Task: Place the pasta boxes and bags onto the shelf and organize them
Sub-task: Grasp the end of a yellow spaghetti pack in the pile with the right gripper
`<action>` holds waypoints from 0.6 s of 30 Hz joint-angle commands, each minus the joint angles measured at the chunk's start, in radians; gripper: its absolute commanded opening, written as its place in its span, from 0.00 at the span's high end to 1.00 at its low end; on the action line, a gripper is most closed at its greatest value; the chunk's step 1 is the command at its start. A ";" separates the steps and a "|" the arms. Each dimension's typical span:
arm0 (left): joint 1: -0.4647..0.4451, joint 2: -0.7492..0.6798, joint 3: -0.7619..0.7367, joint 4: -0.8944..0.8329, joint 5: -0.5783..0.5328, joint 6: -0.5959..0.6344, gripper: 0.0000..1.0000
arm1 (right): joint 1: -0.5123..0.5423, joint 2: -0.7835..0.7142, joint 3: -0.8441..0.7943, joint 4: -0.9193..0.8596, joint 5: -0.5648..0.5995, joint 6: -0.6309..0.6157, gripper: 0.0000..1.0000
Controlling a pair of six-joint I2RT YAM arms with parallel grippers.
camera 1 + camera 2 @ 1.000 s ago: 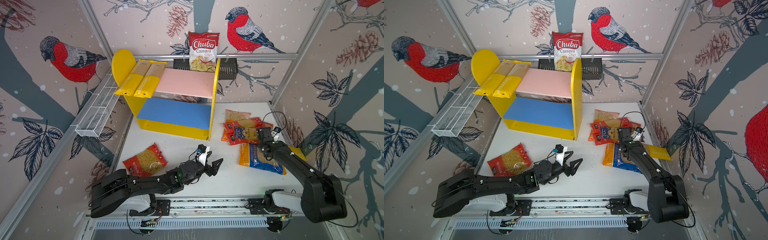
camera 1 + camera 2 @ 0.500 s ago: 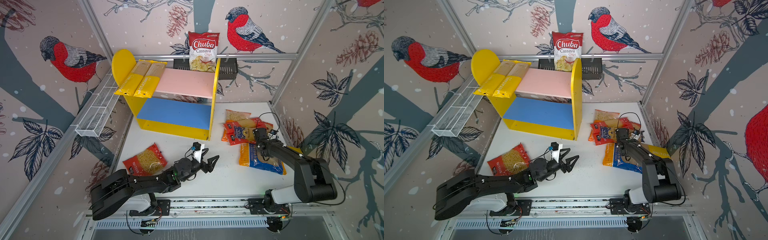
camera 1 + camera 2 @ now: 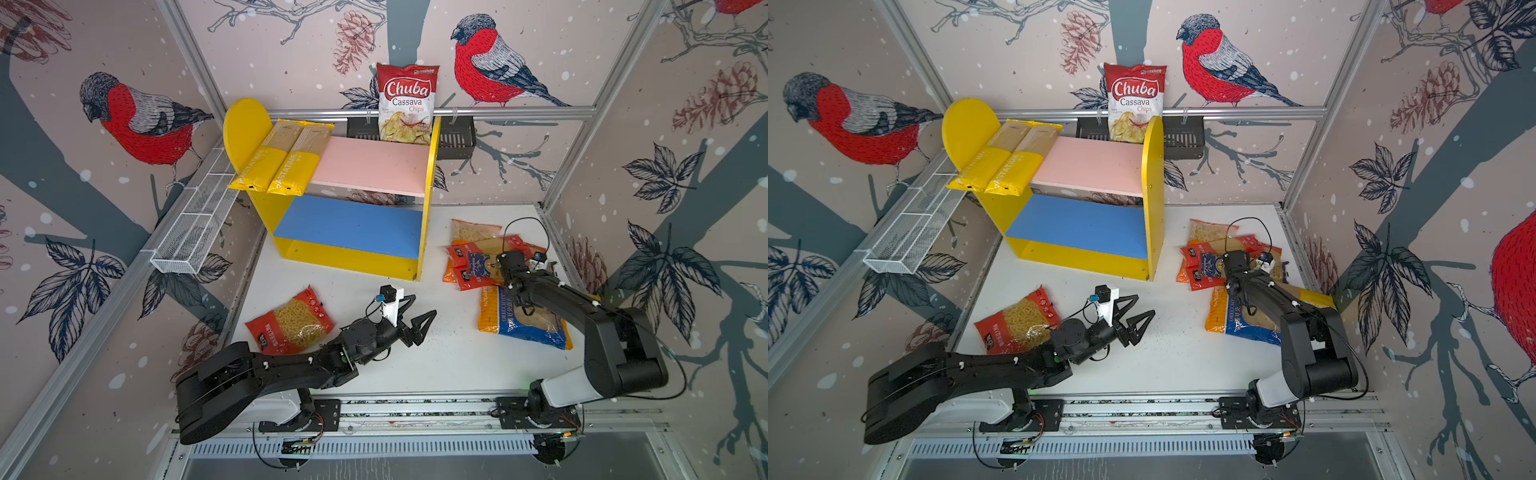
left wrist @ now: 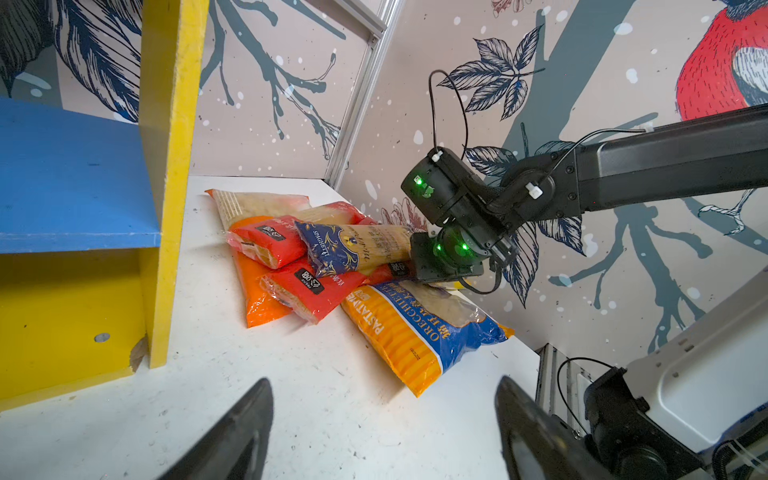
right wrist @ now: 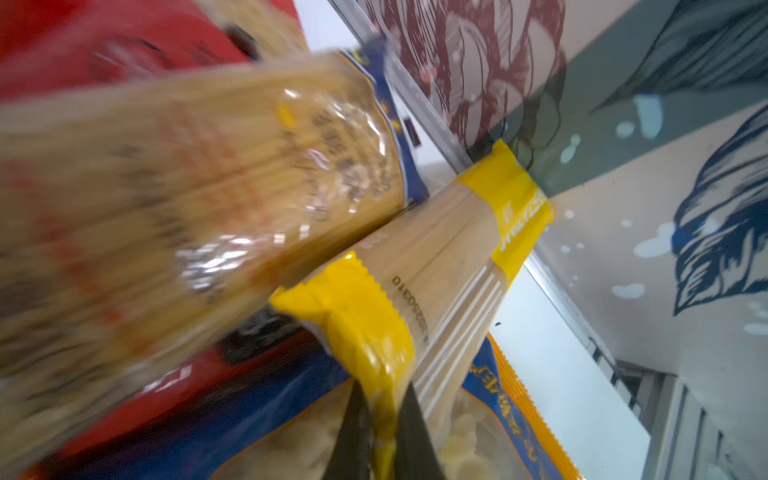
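In the pile right of the shelf [image 3: 345,257], clenched with the right gripper [image 5: 382,432] on the crimped end of a yellow spaghetti pack [image 5: 449,257], half open only a second ago. Lying against the blue-labelled spaghetti pack [image 4: 353,249], over the orange-blue bag [image 4: 424,328]. Likely ready for pulling free toward the pink board [image 3: 374,166], beside two yellow packs [image 3: 286,158] already shelved. Hovering over the table [image 3: 449,361] with the left gripper [image 3: 424,304] spread wide, empty.

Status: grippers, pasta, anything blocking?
Left gripper open, empty, over table. Right gripper shut on end of yellow spaghetti pack. Blue-labelled spaghetti pack lies partly over it; shelf top mostly free.
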 commanded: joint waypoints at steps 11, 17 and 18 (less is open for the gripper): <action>0.002 -0.023 -0.030 0.057 0.009 -0.032 0.18 | 0.289 -0.090 0.182 -0.024 -0.324 0.242 0.96; 0.002 -0.014 -0.015 0.042 0.000 -0.034 0.18 | 0.274 0.037 0.312 0.195 -0.482 0.252 0.95; 0.002 -0.006 -0.009 0.041 0.000 -0.037 0.19 | 0.262 0.073 0.348 0.200 -0.503 0.248 0.95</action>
